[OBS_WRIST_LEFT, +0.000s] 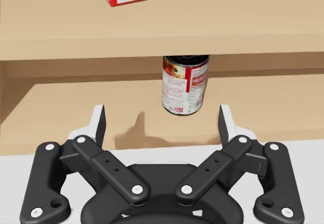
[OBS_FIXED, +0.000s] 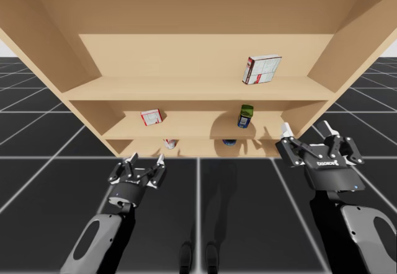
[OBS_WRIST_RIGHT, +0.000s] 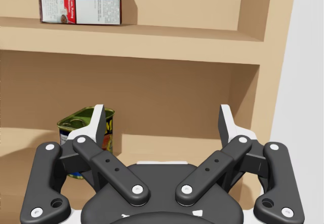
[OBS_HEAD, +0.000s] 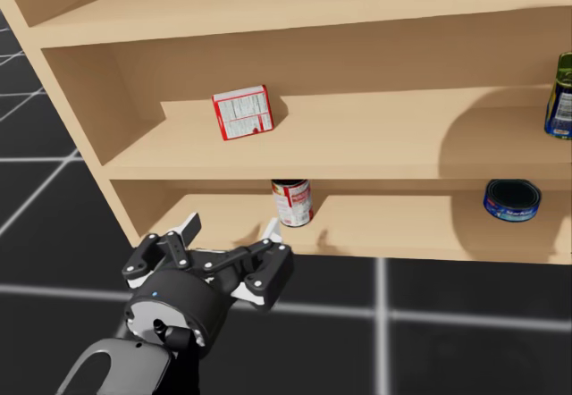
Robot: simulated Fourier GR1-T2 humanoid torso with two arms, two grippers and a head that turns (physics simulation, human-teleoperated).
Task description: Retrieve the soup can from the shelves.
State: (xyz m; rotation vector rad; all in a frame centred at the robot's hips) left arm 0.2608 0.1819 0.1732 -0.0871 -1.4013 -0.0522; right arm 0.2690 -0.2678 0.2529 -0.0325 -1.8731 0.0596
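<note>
"Where was the soup can point(OBS_WRIST_LEFT: 185, 84)?"

"It stood upright on the lowest of the shelves point(OBS_FIXED: 186, 88), near the front edge. A red-and-white box point(OBS_HEAD: 242, 113) sat on the shelf above it."

"And the left hand point(OBS_HEAD: 231, 227)?"

"It was in front of that lowest shelf with its fingers spread wide and nothing between them. The can was ahead of the gap between them, apart from both fingers."

"The right hand point(OBS_FIXED: 306, 128)?"

"Also wide open and holding nothing, at the right end of the shelves. A green can point(OBS_WRIST_RIGHT: 76, 122) stood on the middle shelf ahead of it, partly behind one finger. A flat blue tin point(OBS_HEAD: 511, 200) lay on the lowest shelf, well apart from the soup can."
</note>
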